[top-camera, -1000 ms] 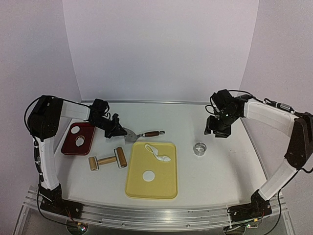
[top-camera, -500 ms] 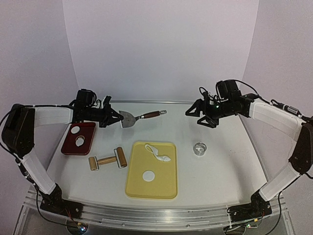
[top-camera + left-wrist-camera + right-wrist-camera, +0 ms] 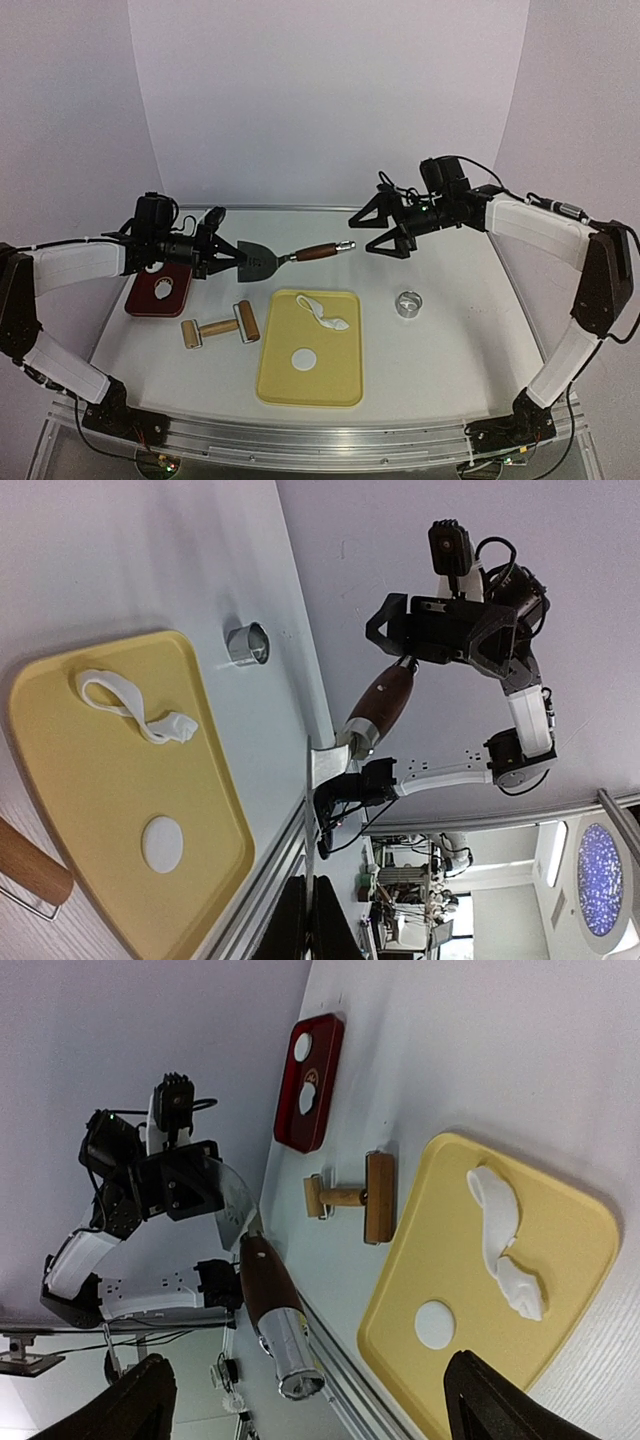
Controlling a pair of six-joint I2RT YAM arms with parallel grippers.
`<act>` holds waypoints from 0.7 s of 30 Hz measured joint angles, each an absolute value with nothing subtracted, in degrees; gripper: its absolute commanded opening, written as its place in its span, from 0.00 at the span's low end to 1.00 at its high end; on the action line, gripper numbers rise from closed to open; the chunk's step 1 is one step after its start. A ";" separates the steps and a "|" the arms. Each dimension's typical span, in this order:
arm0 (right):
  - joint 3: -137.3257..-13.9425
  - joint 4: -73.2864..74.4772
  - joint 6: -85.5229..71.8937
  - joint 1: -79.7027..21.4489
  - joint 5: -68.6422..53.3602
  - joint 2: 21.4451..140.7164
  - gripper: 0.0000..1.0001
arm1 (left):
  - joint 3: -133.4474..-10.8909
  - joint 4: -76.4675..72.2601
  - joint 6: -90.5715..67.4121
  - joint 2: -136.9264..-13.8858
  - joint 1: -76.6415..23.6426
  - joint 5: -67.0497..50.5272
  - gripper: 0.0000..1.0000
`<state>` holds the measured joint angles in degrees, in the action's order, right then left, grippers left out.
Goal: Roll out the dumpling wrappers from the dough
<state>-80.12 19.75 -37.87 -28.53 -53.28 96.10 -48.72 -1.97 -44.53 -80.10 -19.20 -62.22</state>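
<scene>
- Wrappers [image 3: 303, 358]: one disc lies on the near half of the board [image 3: 335, 385], exactly where it lay a second ago.
- Scrap [image 3: 325, 312], a looped white strip, sits by the board's far edge and has not moved either.
- Roller [image 3: 220, 328] lies on the desk [image 3: 460, 340] just left of the board, and the cutter [image 3: 408, 303] stands to the board's right. Both are unmoved.
- Tray [image 3: 140, 303], left of the board and a little beyond it, carries two more wrappers, as before.
- Spatula [image 3: 285, 257] is what changed. A second ago it sat low just beyond the board's far left corner. Now it is raised and held level in the air beyond the board's far edge, handle pointing right.
- Left gripper [image 3: 235, 256], beyond the board's left side, pinches the spatula's blade.
- Right gripper [image 3: 365, 235] hung over the cutter a second ago. It has swung to beyond the board's far right corner, fingers spread wide. It faces the handle's metal end, which sits at its mouth unclamped. Whether they touch, I cannot tell.
- This looks like a hand-over of the spatula from left to right, probably so the right arm can lift the disc off the board. Meanwhile no rolling or cutting is going on, so the count stays at three.
</scene>
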 measured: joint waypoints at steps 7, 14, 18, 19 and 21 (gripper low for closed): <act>-80.18 19.37 -39.42 -36.59 -55.79 99.38 0.76 | -48.25 -4.94 -48.43 -79.73 -23.60 -62.89 0.00; -81.26 19.57 -41.09 -37.78 -55.67 101.69 0.60 | -48.23 -4.67 -49.63 -82.21 -25.85 -60.92 0.00; -81.32 19.54 -42.03 -37.65 -55.14 101.82 0.49 | -48.30 -4.58 -49.48 -82.74 -25.85 -60.78 0.00; -81.32 19.52 -42.23 -37.58 -55.04 101.82 0.46 | -48.33 -4.58 -49.43 -82.74 -25.86 -60.59 0.00; -81.32 19.47 -42.28 -37.47 -54.83 101.82 0.39 | -48.40 -4.58 -49.29 -82.74 -25.87 -60.08 0.00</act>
<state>-81.32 19.47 -42.28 -37.47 -54.83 101.82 -48.40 -4.58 -49.29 -82.74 -25.87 -60.08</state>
